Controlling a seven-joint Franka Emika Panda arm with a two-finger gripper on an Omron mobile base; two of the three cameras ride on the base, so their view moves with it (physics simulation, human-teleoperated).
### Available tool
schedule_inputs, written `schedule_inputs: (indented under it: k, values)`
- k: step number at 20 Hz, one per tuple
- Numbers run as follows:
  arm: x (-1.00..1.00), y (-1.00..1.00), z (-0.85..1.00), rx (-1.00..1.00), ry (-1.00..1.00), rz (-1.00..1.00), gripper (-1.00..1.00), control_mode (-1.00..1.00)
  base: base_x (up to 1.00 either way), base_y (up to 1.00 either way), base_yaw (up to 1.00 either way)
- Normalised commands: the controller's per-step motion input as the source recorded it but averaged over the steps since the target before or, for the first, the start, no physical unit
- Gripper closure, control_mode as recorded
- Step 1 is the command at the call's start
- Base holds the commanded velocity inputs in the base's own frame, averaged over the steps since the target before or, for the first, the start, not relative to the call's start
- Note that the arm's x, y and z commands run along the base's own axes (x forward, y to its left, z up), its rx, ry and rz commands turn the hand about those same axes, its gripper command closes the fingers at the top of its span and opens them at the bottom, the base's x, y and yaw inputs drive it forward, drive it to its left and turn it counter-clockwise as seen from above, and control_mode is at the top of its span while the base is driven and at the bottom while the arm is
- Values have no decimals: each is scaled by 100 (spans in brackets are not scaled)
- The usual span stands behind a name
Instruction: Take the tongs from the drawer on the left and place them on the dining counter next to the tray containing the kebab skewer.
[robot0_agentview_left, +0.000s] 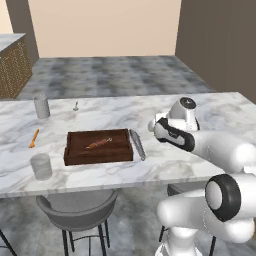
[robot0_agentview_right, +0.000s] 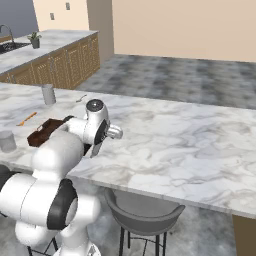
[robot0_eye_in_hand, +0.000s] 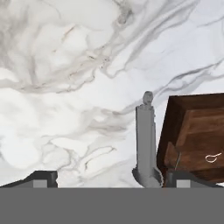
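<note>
Nearest the lens in our hand view, two dark fingertips (robot0_eye_in_hand: 43, 177) rise at the lower edge, one at lower left and one at lower right, so we read the tool (robot0_eye_in_hand: 111, 178) as spread wide with nothing clamped between the tips. Just inside the right-hand tip lie the tongs (robot0_eye_in_hand: 146, 140), running up the frame with their small ring at the top, flat on the white marble surface (robot0_eye_in_hand: 65, 87). They sit just beside the tray (robot0_eye_in_hand: 192, 131), which takes up the lower right of that picture; we cannot tell whether metal touches the wood. In the left base view the tongs (robot0_agentview_left: 137, 145) lie along the tray's right side, the tray (robot0_agentview_left: 98, 154) holds the kebab skewer (robot0_agentview_left: 99, 143) in the centre of the frame, and the tool (robot0_agentview_left: 151, 126) hangs just right of them at the end of the arm. We judge the placing done, so the risk lies in the leaving. Because the right-hand tip stands so near the tongs, a sideways or tilted lift could catch them and drag them away from the tray, or knock them against its rim and jolt the skewer. A straight rise should clear them. Further left in the left base view stand two grey cups (robot0_agentview_left: 42, 106) and a thin orange stick (robot0_agentview_left: 34, 137), well apart from any swing.
</note>
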Motion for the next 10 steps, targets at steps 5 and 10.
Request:
schedule_inputs:
  k: [5,10]
  values:
    - [-57,0,100,0,0,0,-100,-100,0,0,0]
    - [-76,0,95,0,-2,0,-100,-100,0,0,0]
